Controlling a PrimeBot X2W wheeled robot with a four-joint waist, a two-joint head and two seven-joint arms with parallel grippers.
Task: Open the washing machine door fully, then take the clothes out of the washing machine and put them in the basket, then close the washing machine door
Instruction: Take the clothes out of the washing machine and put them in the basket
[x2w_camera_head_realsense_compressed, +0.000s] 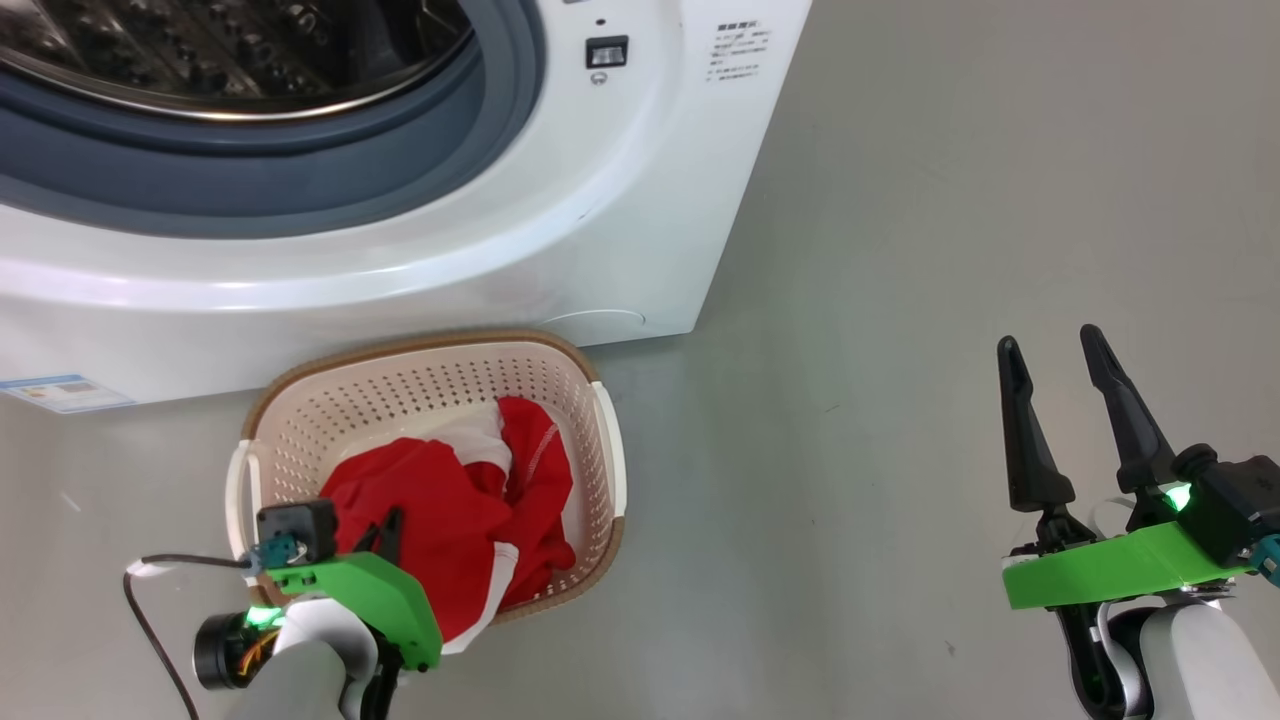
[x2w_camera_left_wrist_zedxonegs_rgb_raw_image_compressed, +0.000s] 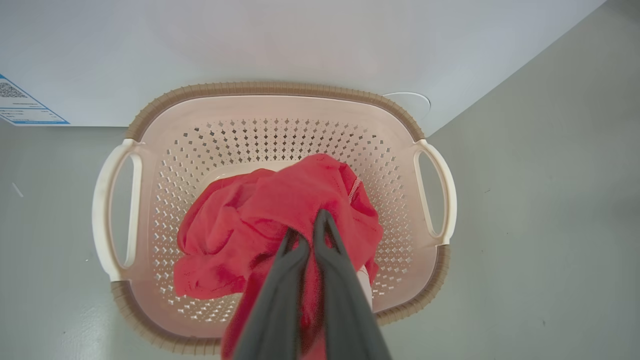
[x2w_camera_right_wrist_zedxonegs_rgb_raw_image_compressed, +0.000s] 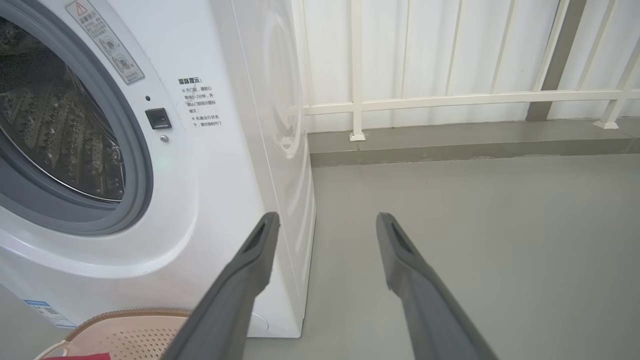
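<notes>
The washing machine (x2w_camera_head_realsense_compressed: 560, 230) stands with its steel drum (x2w_camera_head_realsense_compressed: 220, 50) exposed; the washing machine door is out of view. The cream basket (x2w_camera_head_realsense_compressed: 420, 385) sits on the floor right in front of it. Red clothes (x2w_camera_head_realsense_compressed: 450, 520) with white trim lie bunched in the basket, and one fold drapes over the near rim. My left gripper (x2w_camera_left_wrist_zedxonegs_rgb_raw_image_compressed: 307, 232) hangs over the basket, shut on the red clothes (x2w_camera_left_wrist_zedxonegs_rgb_raw_image_compressed: 260, 215), and its green wrist covers the near left rim in the head view. Off to the right, my right gripper (x2w_camera_head_realsense_compressed: 1050, 350) is open and holds nothing above bare floor.
Grey floor (x2w_camera_head_realsense_compressed: 900, 300) spreads to the right of the washer. A white railing (x2w_camera_right_wrist_zedxonegs_rgb_raw_image_compressed: 450, 95) on a low curb runs along the back. A blue label sticker (x2w_camera_head_realsense_compressed: 60, 392) marks the washer's lower left front. A black cable (x2w_camera_head_realsense_compressed: 150, 620) loops by my left wrist.
</notes>
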